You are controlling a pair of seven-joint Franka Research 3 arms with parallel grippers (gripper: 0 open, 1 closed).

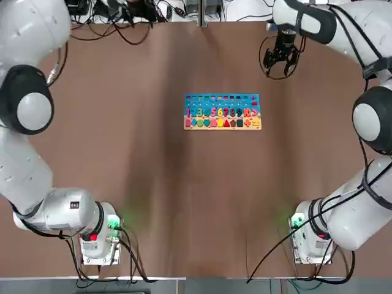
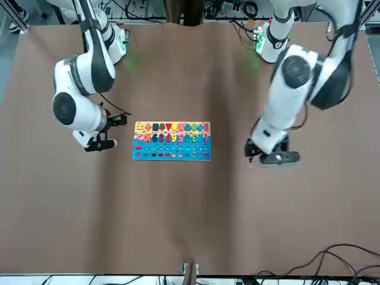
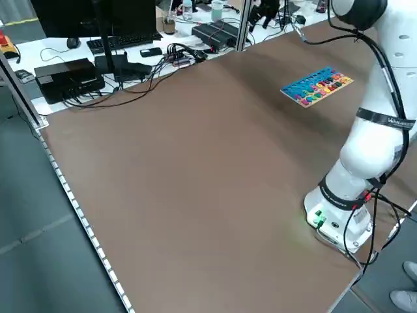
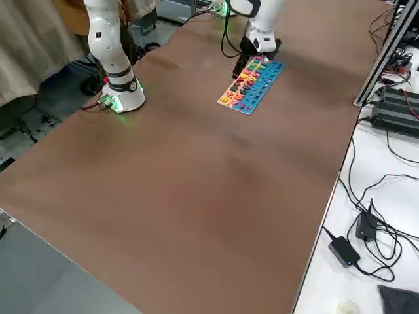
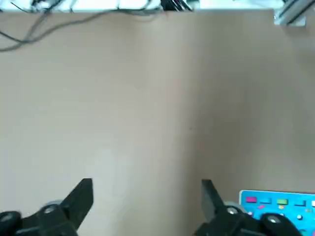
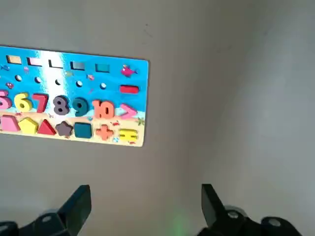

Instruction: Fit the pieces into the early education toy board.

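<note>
The early education toy board [image 1: 222,112] lies flat mid-table, blue on top with a tan strip below, and its rows hold colourful numerals and shapes [image 6: 74,105]. Every one of the pieces I see sits in the board; none lies loose on the table. My right gripper [image 6: 146,194] hangs open and empty above the table beside the board's right end [image 2: 100,141]. My left gripper [image 5: 146,189] is open and empty too, off the board's left end [image 2: 278,157], with the board's blue corner [image 5: 278,202] just beside one finger.
Brown table surface [image 1: 184,202] surrounds the board on all sides. Cables, a keyboard and black boxes [image 3: 130,55] lie past the table's far edge. Both arm bases [image 1: 98,236] [image 1: 312,242] stand at the near edge.
</note>
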